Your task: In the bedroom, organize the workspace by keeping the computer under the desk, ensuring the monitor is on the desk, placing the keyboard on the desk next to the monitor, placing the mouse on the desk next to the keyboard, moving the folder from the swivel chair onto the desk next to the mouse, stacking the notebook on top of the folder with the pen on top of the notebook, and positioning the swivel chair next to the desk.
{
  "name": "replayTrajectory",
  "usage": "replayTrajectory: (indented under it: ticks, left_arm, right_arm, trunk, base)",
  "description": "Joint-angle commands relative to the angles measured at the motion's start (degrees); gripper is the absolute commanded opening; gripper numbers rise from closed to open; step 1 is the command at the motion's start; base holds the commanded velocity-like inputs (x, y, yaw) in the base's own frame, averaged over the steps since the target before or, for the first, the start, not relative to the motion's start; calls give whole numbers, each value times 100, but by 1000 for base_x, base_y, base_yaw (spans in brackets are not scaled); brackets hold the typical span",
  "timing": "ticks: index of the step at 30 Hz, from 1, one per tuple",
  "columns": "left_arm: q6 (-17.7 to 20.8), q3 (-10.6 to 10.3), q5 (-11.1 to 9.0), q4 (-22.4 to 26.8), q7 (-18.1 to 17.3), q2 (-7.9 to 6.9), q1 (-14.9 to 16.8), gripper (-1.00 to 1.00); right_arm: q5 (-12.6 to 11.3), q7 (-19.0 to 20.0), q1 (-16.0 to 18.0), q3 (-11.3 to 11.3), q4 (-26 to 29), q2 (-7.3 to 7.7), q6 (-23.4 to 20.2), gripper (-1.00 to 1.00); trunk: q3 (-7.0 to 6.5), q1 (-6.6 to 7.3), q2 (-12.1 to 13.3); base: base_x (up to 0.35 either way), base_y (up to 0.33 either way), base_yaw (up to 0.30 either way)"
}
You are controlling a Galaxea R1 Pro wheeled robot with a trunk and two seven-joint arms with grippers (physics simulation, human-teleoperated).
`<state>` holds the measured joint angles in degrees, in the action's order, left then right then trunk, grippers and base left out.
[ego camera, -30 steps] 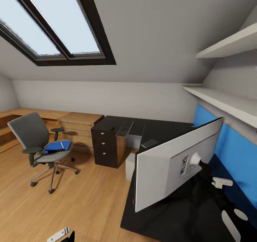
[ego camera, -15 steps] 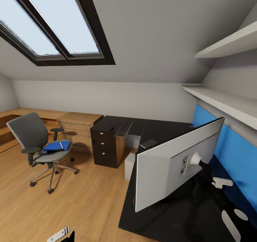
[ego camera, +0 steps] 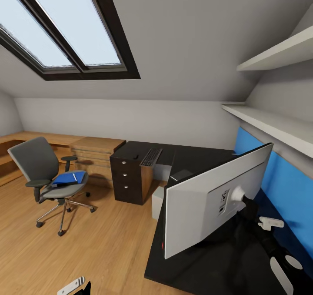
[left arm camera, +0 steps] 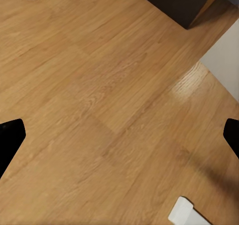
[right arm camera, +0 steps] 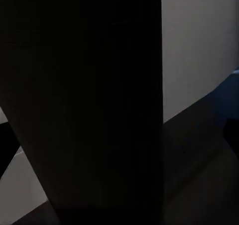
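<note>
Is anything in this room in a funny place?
Yes. The monitor on the desk is tilted, its grey back to the camera, not standing square. The blue folder lies on the chair seat, and the chair stands out on the floor, away from the desk. The keyboard lies far from the monitor.

My right arm at the lower right of the head view is black, with a glossy white oval cover and a small white bracket. At the bottom left edge sits a white strip with dark holes on a black part. My left gripper has black fingertips at both frame edges.
</note>
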<state>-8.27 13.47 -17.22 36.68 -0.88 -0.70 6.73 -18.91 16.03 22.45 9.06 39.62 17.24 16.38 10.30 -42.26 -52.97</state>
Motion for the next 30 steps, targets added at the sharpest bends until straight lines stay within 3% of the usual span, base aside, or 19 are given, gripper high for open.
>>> replayTrajectory:
  ticks: [1,30]
  left_arm:
    - [-15,-3,-53,-3,-9,-1,4,100]
    - [-67,15,-53,-3,-13,-1,4,100]
  right_arm:
    - [-60,51,5,8,-7,0,5,100]
    - [-60,56,5,0,-7,-1,9,100]
  trunk:
    - [8,-1,-6]
    - [8,-1,-6]
  base:
    - [0,0,0]
    - [-88,14,0]
